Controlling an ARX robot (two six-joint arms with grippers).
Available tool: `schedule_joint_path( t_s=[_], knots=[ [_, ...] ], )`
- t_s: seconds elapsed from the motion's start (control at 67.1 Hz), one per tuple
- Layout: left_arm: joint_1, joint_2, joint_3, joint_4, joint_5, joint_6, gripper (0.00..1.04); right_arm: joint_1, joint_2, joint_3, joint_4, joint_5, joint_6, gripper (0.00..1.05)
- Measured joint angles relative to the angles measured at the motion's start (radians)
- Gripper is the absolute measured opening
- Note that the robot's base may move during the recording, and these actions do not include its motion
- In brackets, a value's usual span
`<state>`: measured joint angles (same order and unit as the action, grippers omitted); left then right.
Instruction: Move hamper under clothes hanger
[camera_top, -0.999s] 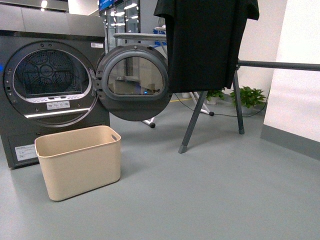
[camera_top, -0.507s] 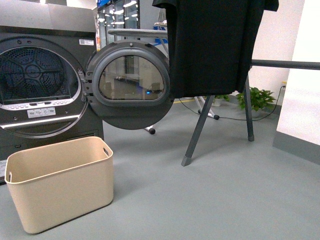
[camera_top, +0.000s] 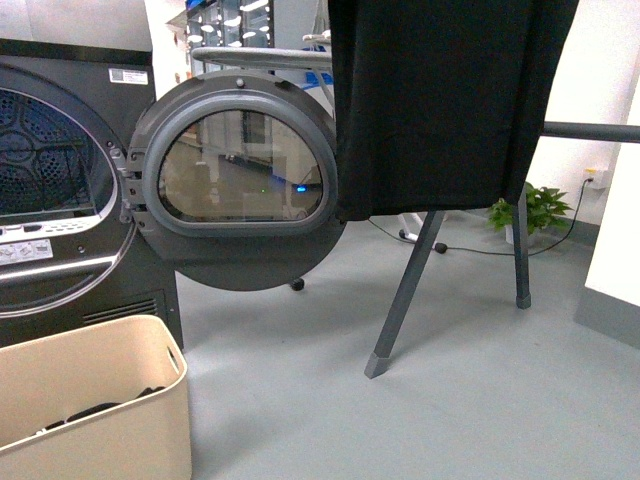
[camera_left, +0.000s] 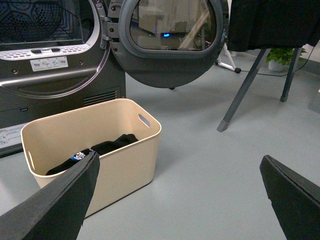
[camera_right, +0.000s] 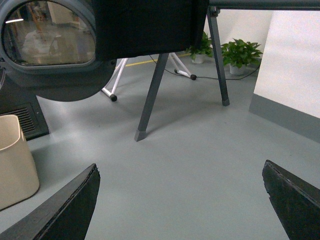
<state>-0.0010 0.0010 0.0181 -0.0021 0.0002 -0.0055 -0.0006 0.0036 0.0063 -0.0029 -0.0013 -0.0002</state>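
Note:
The beige hamper (camera_top: 135, 435) stands on the floor in front of the dark machine, at the lower left of the front view, with dark clothes (camera_left: 107, 146) lying in it. The clothes hanger (camera_top: 405, 290) stands apart to its right on slanted grey legs, its bar (camera_top: 590, 131) running right, and a black garment (camera_top: 440, 100) hangs from it. My left gripper (camera_left: 179, 159) is open above bare floor just right of the hamper (camera_left: 127, 162). My right gripper (camera_right: 180, 167) is open over floor, short of the hanger's leg (camera_right: 152, 85), with the hamper's corner (camera_right: 15, 160) at the edge.
A dark grey dryer (camera_top: 60, 180) has its round door (camera_top: 240, 190) swung open toward the hanger. A white-legged stand (camera_right: 117, 75) sits behind the door. Potted plants (camera_top: 540, 205) and a cable lie by the back wall. A white wall panel (camera_right: 295, 75) stands at the right.
The front view has closed in: the hamper has slid to the lower left corner and grown, and the dryer door and hanger look larger and nearer.

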Motion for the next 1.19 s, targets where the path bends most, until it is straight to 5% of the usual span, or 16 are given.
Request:
schedule_joint_path(
  t_s=[1.193],
  knots=[
    [0.0, 0.003, 0.0, 0.001, 0.003, 0.0, 0.98, -0.001, 0.0, 0.0, 0.0, 0.004, 0.0, 0.97]
  ],
)
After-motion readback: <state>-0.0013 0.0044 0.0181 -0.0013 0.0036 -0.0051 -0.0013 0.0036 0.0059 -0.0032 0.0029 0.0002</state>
